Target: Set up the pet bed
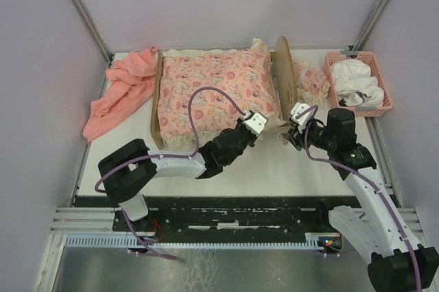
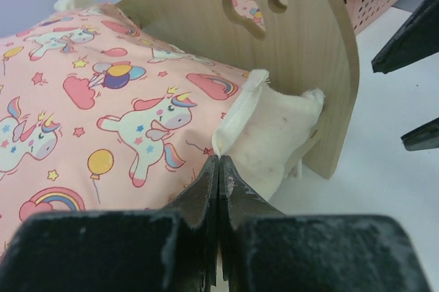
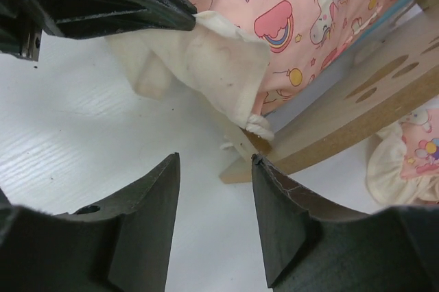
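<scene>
Step in hand, by the look of it: seating the cushion's near corner against the headboard.

Pet bed (image 1: 156, 100) at the back middle of the counter (image 1: 274, 168), between the cloth (image 1: 120, 93) on the left and the basket (image 1: 384, 110) on the right. Headboard (image 2: 206, 18) upright at the right end, cushion (image 1: 216, 90) lying in the frame.

Left claw (image 2: 218, 165) shut tight, apparently pinching the cream frill (image 2: 271, 134) at the cushion's near right corner, just beside the headboard's foot. Right claw (image 3: 216, 158) partly open, nothing between the jaws, hovering close to that same foot from the right. Cannot tell whether touching wood.

To do it well:
- Pinch the frill only, not the printed face, so as not to drag the whole cushion.
- Draw the corner toward the headboard and down, inside the frame rather than over its edge.
- Bring the right claw to the headboard's lower edge as a brace, since a light board may tip or slide under a sideways pull.
- Close on wood alone and avoid catching the frill as well.
- Go slowly, with two claws very near each other and little room between.
- Check from above that the cushion ends up flat and square.
- Leave the small pillow (image 1: 312, 79) beyond the headboard for later.
</scene>
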Robot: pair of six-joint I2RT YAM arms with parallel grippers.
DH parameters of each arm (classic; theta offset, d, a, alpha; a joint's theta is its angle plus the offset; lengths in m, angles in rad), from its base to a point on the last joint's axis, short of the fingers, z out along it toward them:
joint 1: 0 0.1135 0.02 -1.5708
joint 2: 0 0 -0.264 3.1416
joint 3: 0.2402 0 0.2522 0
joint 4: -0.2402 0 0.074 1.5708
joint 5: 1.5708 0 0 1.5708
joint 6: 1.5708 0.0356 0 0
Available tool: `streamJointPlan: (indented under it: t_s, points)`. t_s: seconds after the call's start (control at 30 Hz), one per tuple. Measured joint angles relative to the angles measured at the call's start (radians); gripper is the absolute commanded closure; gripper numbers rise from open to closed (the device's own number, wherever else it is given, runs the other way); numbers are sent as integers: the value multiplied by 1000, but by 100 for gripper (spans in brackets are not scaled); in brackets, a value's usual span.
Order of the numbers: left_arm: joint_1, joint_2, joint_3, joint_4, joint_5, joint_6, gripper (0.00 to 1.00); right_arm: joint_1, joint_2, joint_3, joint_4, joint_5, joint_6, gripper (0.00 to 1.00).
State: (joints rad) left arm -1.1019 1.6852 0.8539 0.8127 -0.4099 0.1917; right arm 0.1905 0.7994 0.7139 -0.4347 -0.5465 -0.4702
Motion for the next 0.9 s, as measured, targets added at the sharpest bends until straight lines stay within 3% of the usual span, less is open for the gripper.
streamJointPlan:
  t_s: [0.13,0.5,0.9]
  points:
    - [31,-28,-29,-5,11,-46,97,19,-5,-27,49,-7,-80,53]
    - [97,-72,-77,-2,61,-129,97,47,69,-51,165,27,-274,50]
    - [127,-88,-108,7,106,-170,97,72,208,-26,150,30,-423,52]
